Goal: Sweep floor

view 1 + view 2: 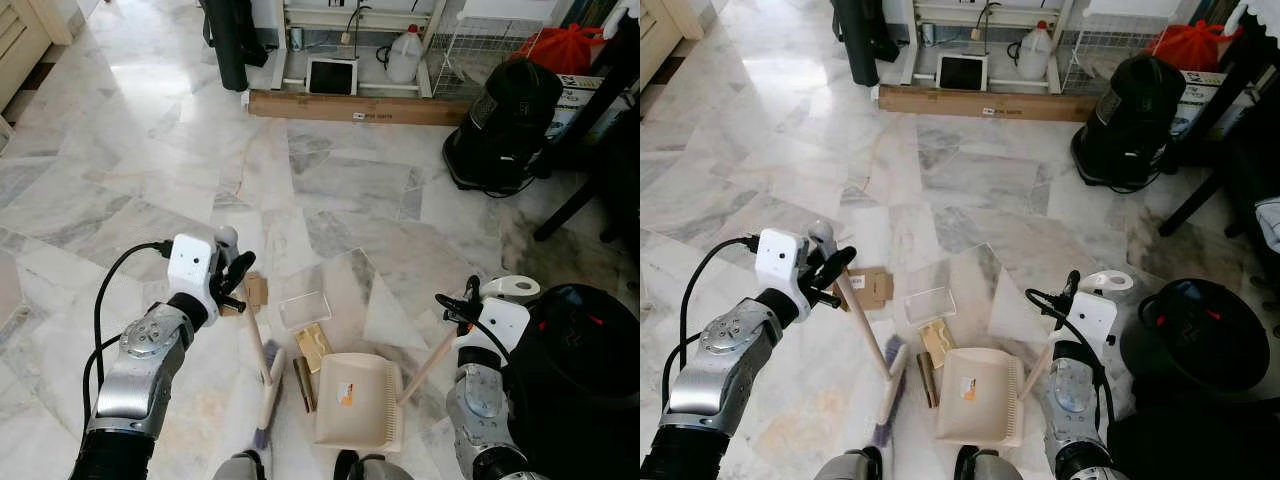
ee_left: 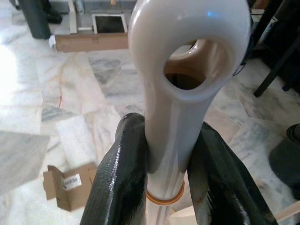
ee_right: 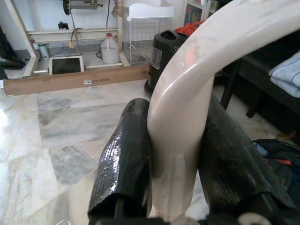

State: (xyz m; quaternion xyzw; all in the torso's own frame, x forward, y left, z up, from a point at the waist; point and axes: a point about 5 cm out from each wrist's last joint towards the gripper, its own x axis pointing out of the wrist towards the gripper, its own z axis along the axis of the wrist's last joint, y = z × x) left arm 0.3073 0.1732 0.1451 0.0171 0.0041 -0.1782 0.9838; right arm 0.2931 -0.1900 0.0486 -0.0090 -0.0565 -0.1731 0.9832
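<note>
From my seat, the left gripper (image 2: 164,187) had its jaws pinching the top of the broom (image 1: 258,345) handle, just under the hanging loop. The handle slanted down to the brush head, which rested on the marble floor (image 1: 150,140) right in front of the robot's feet. The right gripper (image 3: 176,154) had its jaws clamped on the dustpan (image 1: 358,402) handle the same way, with the beige pan sitting flat on the floor just beside the brush.

The litter was spread out on the floor: a clear plastic box (image 1: 304,309), a gold packet (image 1: 314,345) touching the pan's far edge, a brown stick-like thing (image 1: 303,384) between brush and pan, and a scrap of cardboard (image 1: 870,287) near the broom handle.

Further back I could see a long cardboard box (image 1: 358,107) along the shelving, a white jug (image 1: 404,55), a black vacuum (image 1: 505,125) off to the right, and a black bin (image 1: 1200,335) just beside the right arm.
</note>
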